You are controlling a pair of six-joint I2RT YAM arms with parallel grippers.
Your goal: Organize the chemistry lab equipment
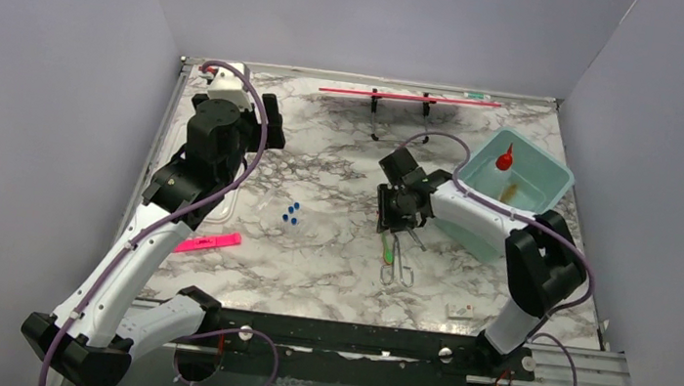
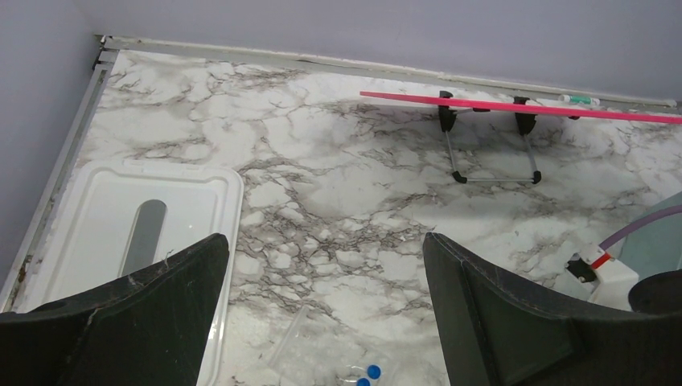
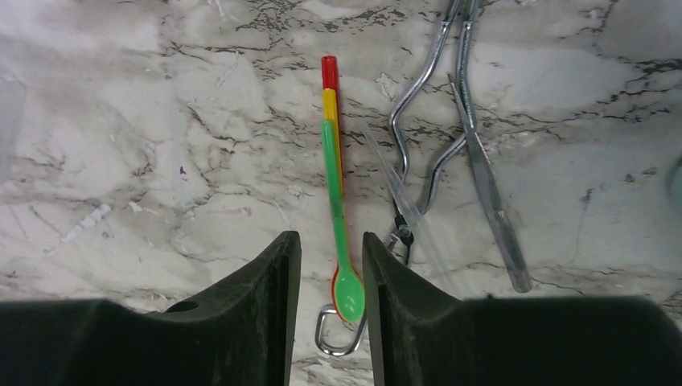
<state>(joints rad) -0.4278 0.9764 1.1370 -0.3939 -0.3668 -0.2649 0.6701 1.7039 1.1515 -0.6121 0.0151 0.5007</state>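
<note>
My right gripper (image 1: 400, 222) (image 3: 330, 241) hangs low over the green-handled tool (image 3: 336, 193), which lies on the marble with yellow and red ones stacked under it. Its spoon end (image 3: 348, 293) lies between my narrowly open jaws. The metal forceps (image 3: 476, 145) (image 1: 398, 267) and a thin clear rod (image 3: 404, 201) lie just to the right. Blue-capped tubes (image 1: 291, 214) (image 2: 368, 373) lie mid-table. My left gripper (image 1: 262, 129) (image 2: 326, 241) is wide open and empty, high at the back left. The red-nozzled bottle (image 1: 504, 158) and the brush (image 1: 509, 191) lie in the teal bin (image 1: 551, 179).
A white tray (image 2: 104, 201) (image 1: 226, 206) holding a grey strip lies by the left wall. A long red rod on a black stand (image 1: 409, 96) (image 2: 523, 106) runs along the back. A pink strip (image 1: 209, 242) lies front left. A small item (image 1: 459, 311) sits front right.
</note>
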